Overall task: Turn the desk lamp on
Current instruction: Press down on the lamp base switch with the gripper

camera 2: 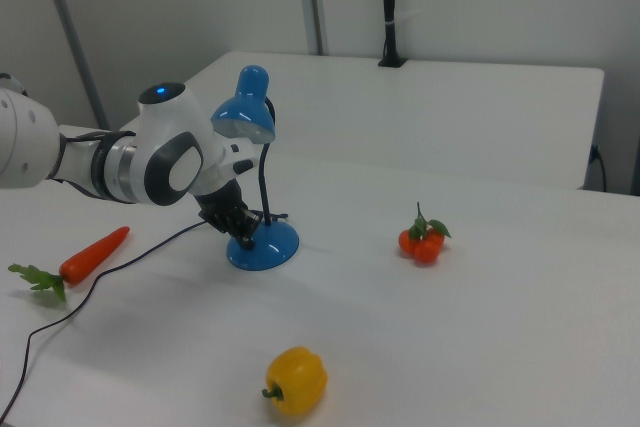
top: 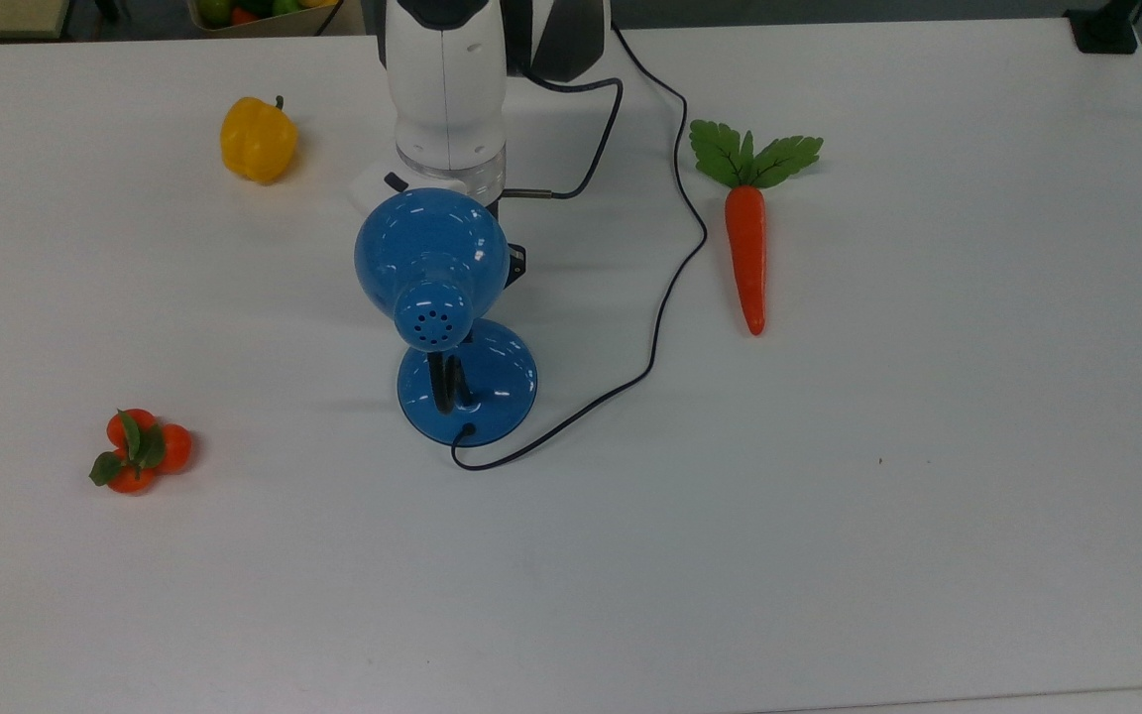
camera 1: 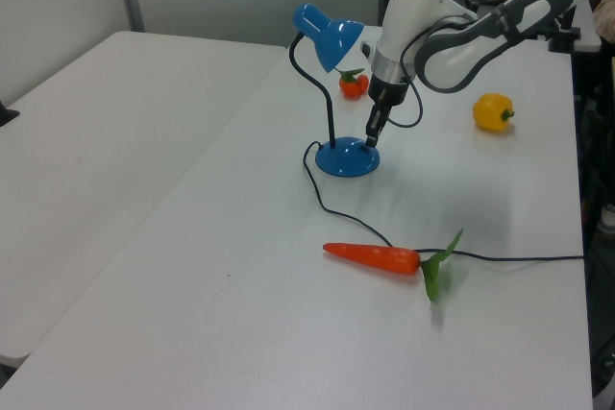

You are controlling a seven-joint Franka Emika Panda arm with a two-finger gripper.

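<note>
The gripper (camera 1: 370, 138) points down with its tips at the round blue base (camera 1: 348, 157) of the desk lamp (top: 431, 263), on the side toward the left view's right; its fingers look narrow, close together, though whether they are fully closed or touching the base cannot be told. In the top view the lamp's dome shade (top: 431, 248) hides the fingers, with the white arm (top: 445, 79) coming down behind it. In the right view the arm's wrist (camera 2: 175, 164) is just left of the gooseneck (camera 2: 264, 185).

The lamp stands upright near the middle of the white table (top: 829, 496), shade unlit as far as can be seen. Its black cord (top: 670, 268) loops from the base toward the top view's upper edge, passing beside a toy carrot (top: 747, 243) lying at the top view's right. A yellow bell pepper (top: 257, 139) sits at the top view's upper left, and a cluster of small tomatoes with leaves (top: 138, 451) at the top view's lower left, both well apart from the lamp
</note>
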